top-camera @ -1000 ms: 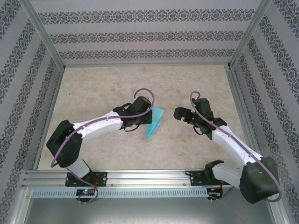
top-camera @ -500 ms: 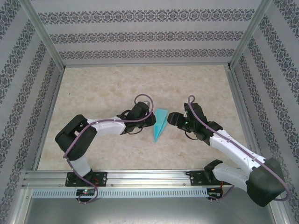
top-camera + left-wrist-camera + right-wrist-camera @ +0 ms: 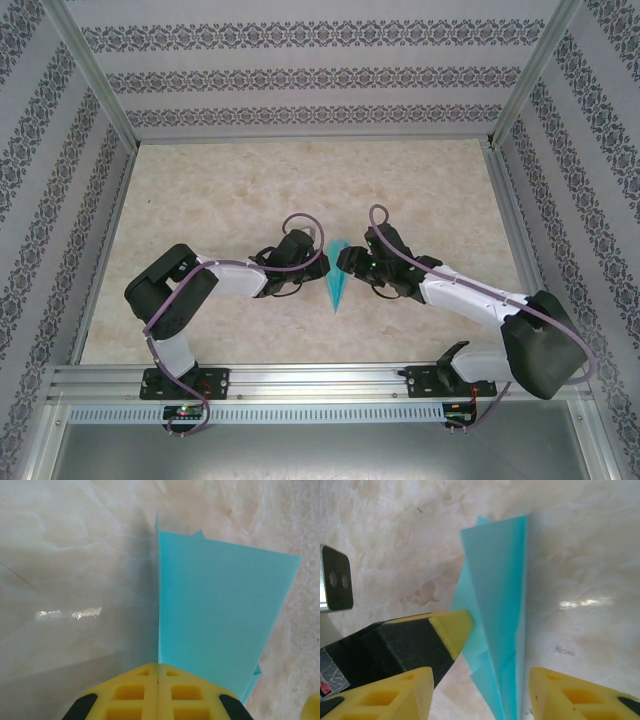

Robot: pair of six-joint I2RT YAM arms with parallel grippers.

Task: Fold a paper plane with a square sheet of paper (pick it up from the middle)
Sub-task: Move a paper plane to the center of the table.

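Note:
The turquoise sheet of paper (image 3: 335, 278), folded into a slim pointed dart like a paper plane, stands on edge between the two grippers, its tip toward the arm bases. My left gripper (image 3: 318, 266) is shut on its left side. In the left wrist view the yellow pads (image 3: 158, 682) meet on the paper's (image 3: 220, 605) edge. My right gripper (image 3: 346, 263) sits just right of it, open. In the right wrist view the folded paper (image 3: 500, 595) runs down between my right gripper's (image 3: 480, 677) spread fingers without touching them, and the left gripper's yellow fingertip (image 3: 454, 630) presses the paper's side.
The marbled beige table (image 3: 230, 190) stretches bare behind the grippers. Aluminium frame rails (image 3: 300, 378) border the near edge, and patterned walls close off the back and sides.
Both grippers have moved toward the table's middle and nearer each other. The paper has turned more on edge and looks narrower. The right gripper has reached the paper and its fingers have narrowed.

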